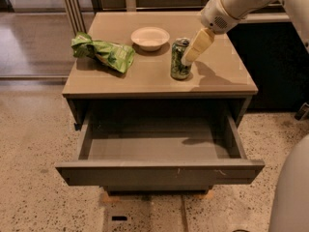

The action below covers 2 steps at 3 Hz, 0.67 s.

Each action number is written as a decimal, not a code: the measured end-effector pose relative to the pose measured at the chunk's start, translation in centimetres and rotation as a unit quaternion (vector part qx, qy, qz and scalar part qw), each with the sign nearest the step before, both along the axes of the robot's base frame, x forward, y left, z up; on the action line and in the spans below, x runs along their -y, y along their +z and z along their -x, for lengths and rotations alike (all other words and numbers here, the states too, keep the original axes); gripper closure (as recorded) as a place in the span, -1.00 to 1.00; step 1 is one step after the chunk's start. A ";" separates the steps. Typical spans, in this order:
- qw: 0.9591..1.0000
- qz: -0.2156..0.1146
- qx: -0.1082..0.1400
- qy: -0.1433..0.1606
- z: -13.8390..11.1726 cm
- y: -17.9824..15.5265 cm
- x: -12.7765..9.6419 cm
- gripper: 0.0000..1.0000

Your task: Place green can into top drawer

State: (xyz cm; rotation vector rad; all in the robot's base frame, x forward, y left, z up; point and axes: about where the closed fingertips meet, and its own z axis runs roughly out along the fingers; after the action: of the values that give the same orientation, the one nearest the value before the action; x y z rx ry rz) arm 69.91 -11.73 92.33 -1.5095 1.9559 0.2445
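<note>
The green can [179, 59] stands upright on the tan table top [222, 76], right of centre. My gripper [194, 49] reaches in from the upper right, its pale tip right beside the can's upper right side, touching or nearly touching it. The top drawer [159, 170] is pulled wide open below the table top, and its inside is bare.
A bright green snack bag [102, 52] lies on the table's left part. A white bowl [150, 37] sits at the back centre, just left of the can. A dark cabinet [275, 62] stands to the right. Speckled floor lies in front.
</note>
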 end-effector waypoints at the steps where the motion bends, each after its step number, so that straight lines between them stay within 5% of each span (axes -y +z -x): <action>1: 1.000 0.001 -0.014 0.003 -1.1 -1.6 -1.0 -1.00; 2: 1.000 0.008 -0.029 0.007 -1.5 -3.1 -1.5 -1.00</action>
State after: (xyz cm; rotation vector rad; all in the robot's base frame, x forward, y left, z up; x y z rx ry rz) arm 71.44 -10.18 89.19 -1.5413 1.9981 0.2826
